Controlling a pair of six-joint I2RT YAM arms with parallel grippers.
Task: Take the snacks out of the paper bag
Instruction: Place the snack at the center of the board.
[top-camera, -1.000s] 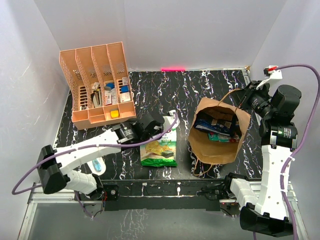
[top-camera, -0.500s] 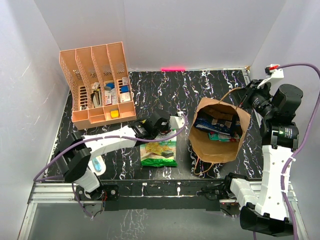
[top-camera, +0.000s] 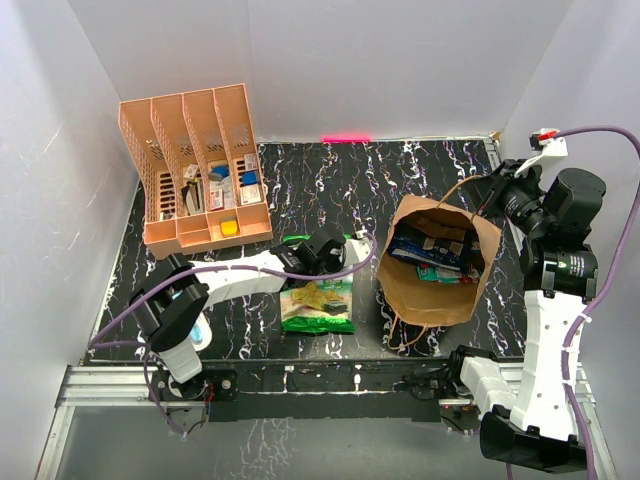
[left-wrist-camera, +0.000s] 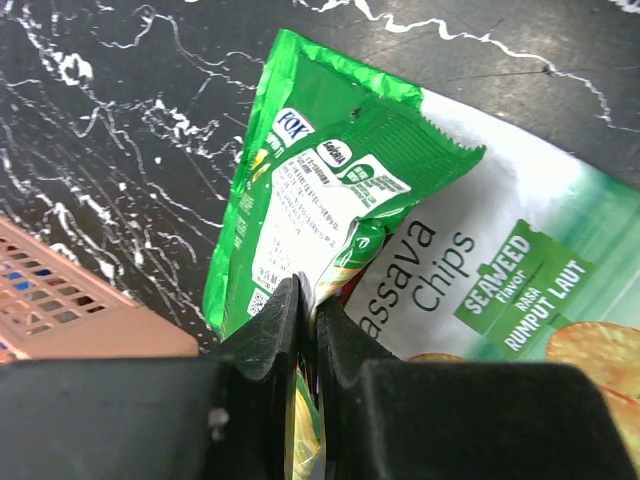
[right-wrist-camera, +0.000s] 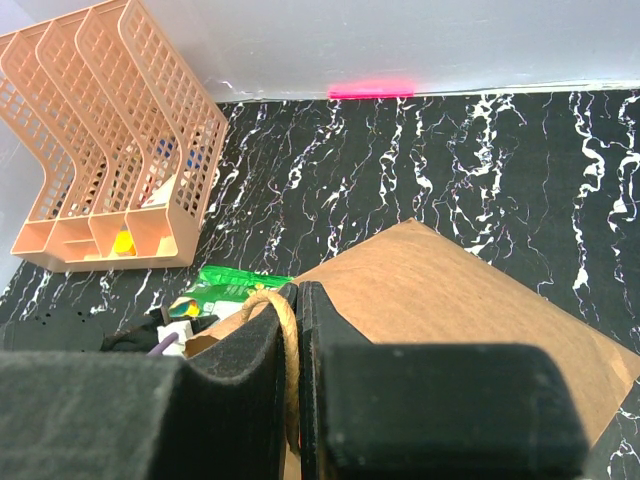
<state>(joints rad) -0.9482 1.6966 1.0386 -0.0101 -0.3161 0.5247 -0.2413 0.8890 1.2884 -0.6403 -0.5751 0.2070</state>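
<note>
Black table top shows bare behind the paper bag and green packet. Left gripper pinches that packet's edge; right gripper pinches the bag's handle, snacks inside.

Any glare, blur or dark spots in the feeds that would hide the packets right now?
Left wrist: the green packet has sharp print and no strong glare; the left gripper, shut on it, is dark and soft. Right wrist: the right gripper, closed on the bag handle, blurs up close; the table is crisp. Top: even light, but the bag is shadowed inside.
</note>
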